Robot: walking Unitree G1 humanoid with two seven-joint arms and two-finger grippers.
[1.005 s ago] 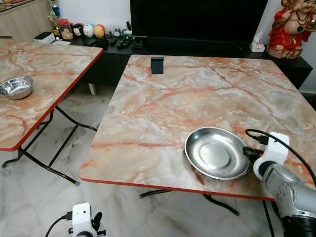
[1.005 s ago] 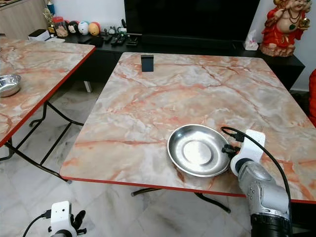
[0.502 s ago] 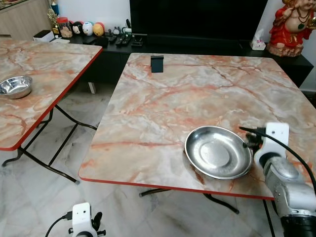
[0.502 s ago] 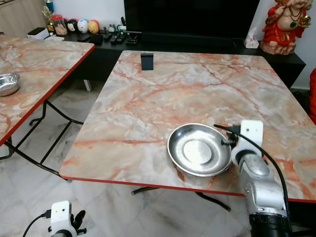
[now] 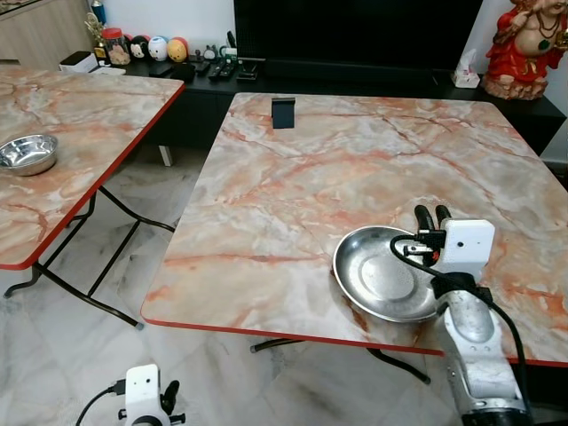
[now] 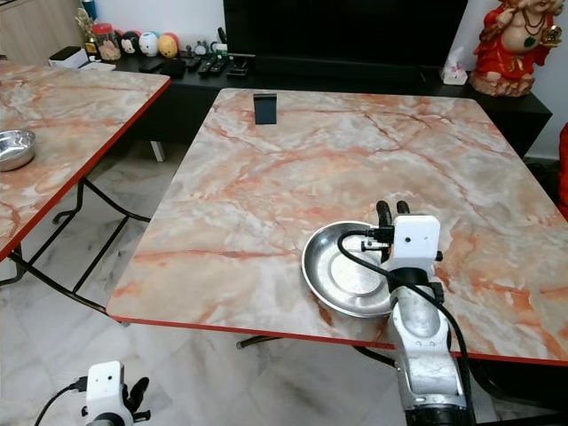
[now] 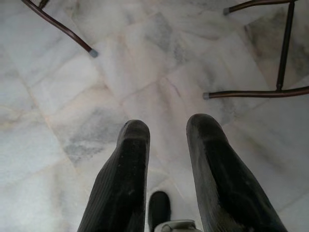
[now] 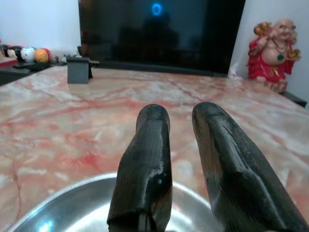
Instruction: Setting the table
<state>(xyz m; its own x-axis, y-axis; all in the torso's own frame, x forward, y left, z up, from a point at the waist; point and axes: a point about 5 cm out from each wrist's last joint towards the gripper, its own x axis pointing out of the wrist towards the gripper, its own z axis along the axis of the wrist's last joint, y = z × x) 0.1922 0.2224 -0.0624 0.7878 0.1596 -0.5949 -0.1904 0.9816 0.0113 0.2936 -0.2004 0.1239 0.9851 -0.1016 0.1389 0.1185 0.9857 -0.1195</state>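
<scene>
Steel plate (image 5: 383, 282): lies near the front edge of the marble table (image 5: 293, 195), on its right half, upright and empty.
Right gripper (image 5: 429, 212): hovers over the plate's far rim, fingers pointing away across the table; a narrow gap parts the two fingers (image 8: 145, 159), and they hold nothing.
Left gripper (image 7: 166, 140): hangs low above the floor tiles (image 7: 72, 96), fingers slightly apart, holding nothing.
Side table (image 5: 62, 151): stands to the left and carries a steel bowl (image 5: 28, 153).
Small dark stand (image 5: 282, 114): sits upright near the marble table's far edge.
</scene>
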